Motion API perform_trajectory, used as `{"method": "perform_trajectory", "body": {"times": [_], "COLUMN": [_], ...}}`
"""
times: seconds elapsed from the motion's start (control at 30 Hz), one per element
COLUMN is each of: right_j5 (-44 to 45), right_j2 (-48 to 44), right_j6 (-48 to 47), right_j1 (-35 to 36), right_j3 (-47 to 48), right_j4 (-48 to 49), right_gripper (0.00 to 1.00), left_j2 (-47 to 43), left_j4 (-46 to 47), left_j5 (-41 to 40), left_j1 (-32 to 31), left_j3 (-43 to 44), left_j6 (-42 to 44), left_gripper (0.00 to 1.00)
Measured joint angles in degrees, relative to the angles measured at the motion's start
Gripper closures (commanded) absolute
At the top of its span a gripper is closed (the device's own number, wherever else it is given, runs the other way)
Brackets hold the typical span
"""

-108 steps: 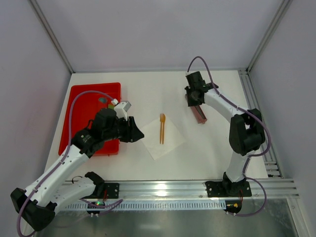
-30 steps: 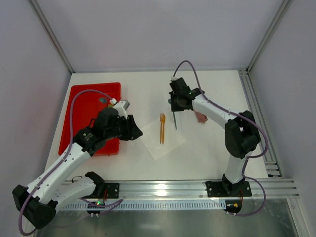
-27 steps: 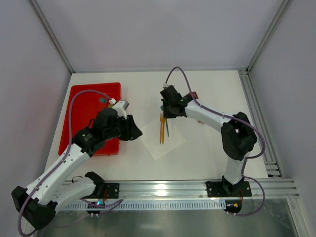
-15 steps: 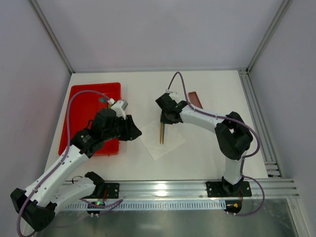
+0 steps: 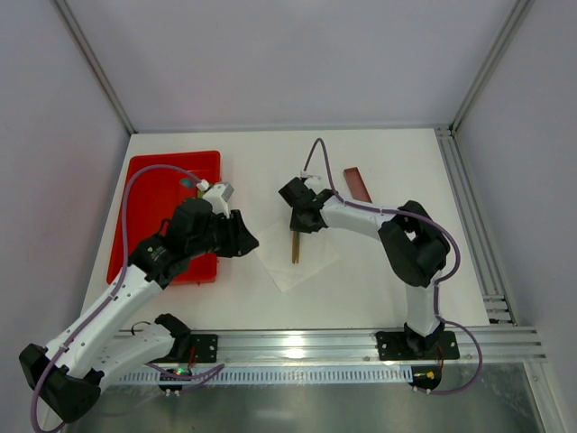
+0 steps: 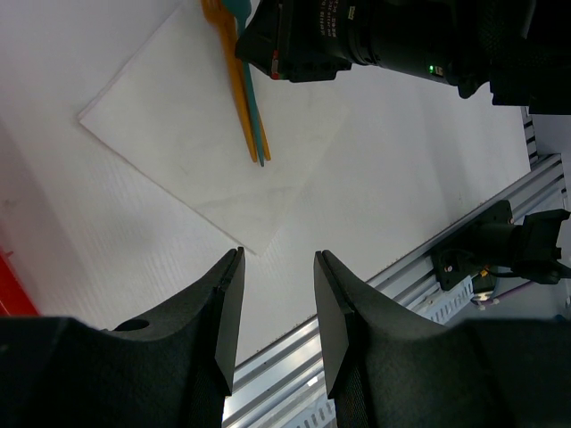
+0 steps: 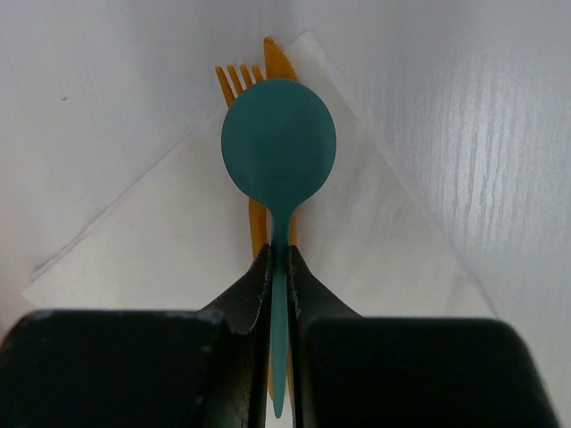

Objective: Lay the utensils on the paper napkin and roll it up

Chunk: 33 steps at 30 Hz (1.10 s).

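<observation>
Over the thin white square paper napkin (image 6: 169, 152), the right gripper (image 7: 278, 260) is clamped on the handle of a slender teal plastic spoon (image 7: 278, 147), directly above the orange plastic fork and knife (image 6: 236, 89) lying on that sheet. The left gripper (image 6: 277, 260) hangs near the napkin's corner, jaws partly apart, holding nothing.

An overhead camera looks down on the table (image 5: 270, 162); both wrist cameras closely share the paper napkin (image 6: 178, 152).

1. Thin white square paper napkin (image 5: 287, 267): flat on table, turned diamond-wise.
2. Orange plastic fork and knife (image 5: 295, 248): side by side along napkin's middle.
3. Teal plastic spoon (image 7: 278, 147): handle pinched in right gripper (image 7: 278, 260), directly over orange pair.
</observation>
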Motion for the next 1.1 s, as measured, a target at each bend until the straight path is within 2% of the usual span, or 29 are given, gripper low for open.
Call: {"method": "perform_trajectory", "body": {"times": [0.27,0.7,0.9,1.0,1.1], "right_j5": [0.33,0.85,-4.2,-9.22,-14.69], "right_j2": [0.81,-0.57,-7.34,-11.08,-14.82], "right_j6": [0.17,-1.18,-9.11,-15.39,-20.31], "right_j1": [0.55,0.61,0.59,0.85,1.66], "right_j3": [0.0,0.57,0.57,-1.27,-6.6], "right_j4": [0.07,-2.4,-3.39,0.07,3.98], "right_gripper": [0.81,0.77,0.77,0.74,0.72], "left_j2": [0.0,0.02,1.86,5.2,9.99], "left_j4": [0.0,0.02,0.31,-0.07,-1.7], "left_j5": [0.0,0.0,0.04,-0.07,-1.14], "left_j1": [0.0,0.0,0.0,0.0,0.0], "left_j3": [-0.07,-0.35,-0.35,0.72,5.01], "left_j6": [0.0,-0.26,-1.22,-1.7,-1.9], "left_gripper": [0.59,0.59,0.59,0.62,0.61]}}
